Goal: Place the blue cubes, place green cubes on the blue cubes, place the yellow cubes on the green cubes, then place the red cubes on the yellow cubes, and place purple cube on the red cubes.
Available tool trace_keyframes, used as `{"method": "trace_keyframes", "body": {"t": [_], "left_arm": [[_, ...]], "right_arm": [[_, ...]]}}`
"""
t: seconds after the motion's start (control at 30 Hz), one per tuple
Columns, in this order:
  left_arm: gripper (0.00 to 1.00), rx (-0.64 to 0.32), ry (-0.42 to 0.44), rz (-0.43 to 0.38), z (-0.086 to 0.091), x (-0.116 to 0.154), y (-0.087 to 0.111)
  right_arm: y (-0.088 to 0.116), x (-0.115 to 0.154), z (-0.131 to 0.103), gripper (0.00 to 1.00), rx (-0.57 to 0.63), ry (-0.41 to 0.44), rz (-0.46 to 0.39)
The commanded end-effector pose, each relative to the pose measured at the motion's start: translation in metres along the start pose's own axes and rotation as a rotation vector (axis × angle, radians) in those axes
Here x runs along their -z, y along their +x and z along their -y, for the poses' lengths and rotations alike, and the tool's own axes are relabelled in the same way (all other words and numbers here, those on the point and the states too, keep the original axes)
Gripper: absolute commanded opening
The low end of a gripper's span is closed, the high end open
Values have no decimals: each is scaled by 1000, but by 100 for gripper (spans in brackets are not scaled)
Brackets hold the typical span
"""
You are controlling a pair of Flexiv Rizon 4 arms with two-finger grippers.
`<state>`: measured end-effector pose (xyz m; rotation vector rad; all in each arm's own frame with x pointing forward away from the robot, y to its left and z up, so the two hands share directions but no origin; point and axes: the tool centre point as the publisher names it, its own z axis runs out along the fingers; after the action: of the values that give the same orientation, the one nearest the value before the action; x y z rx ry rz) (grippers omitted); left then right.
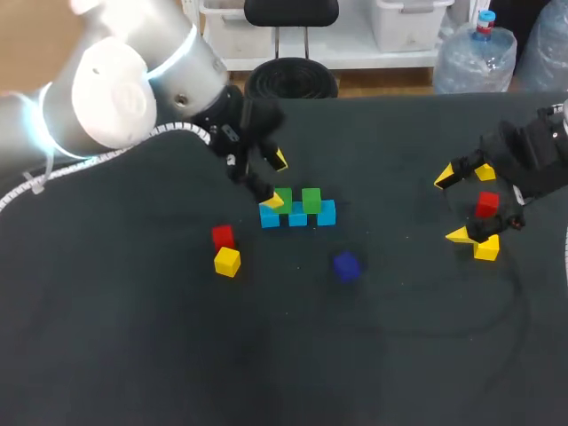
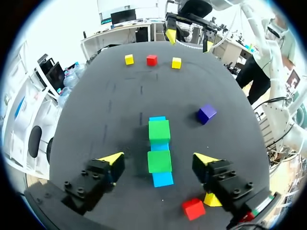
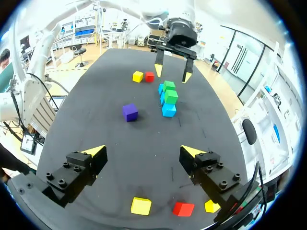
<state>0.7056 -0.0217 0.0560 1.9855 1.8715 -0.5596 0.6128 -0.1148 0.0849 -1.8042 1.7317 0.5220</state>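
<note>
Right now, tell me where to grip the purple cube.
Come down from above and pinch two opposite side faces of the purple cube. It sits alone, every side free, but looks turned askew to the blue row, so rotate to match.

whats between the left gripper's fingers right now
Nothing; the nearer green cube, sitting on the row of blue cubes, lies below and beyond the open fingers of the left gripper, touching neither. The left wrist view shows it best.

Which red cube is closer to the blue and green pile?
The red cube beside a single yellow cube; the other red cube sits between two yellow ones, far off.
</note>
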Motion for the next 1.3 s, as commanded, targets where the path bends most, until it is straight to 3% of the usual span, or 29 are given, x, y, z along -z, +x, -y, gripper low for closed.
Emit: {"method": "trace_keyframes", "body": {"t": [0.03,1.0,1.3], "left_arm": [[100,7,-26,-1,11,13,1],[100,239,-181,22,43,64,42],[100,30,-134,-42,70,65,47]], "right_arm": [[0,-1,0,100,1,1,2],[0,-1,0,100,1,1,2],[0,-1,0,100,1,1,2]]}}
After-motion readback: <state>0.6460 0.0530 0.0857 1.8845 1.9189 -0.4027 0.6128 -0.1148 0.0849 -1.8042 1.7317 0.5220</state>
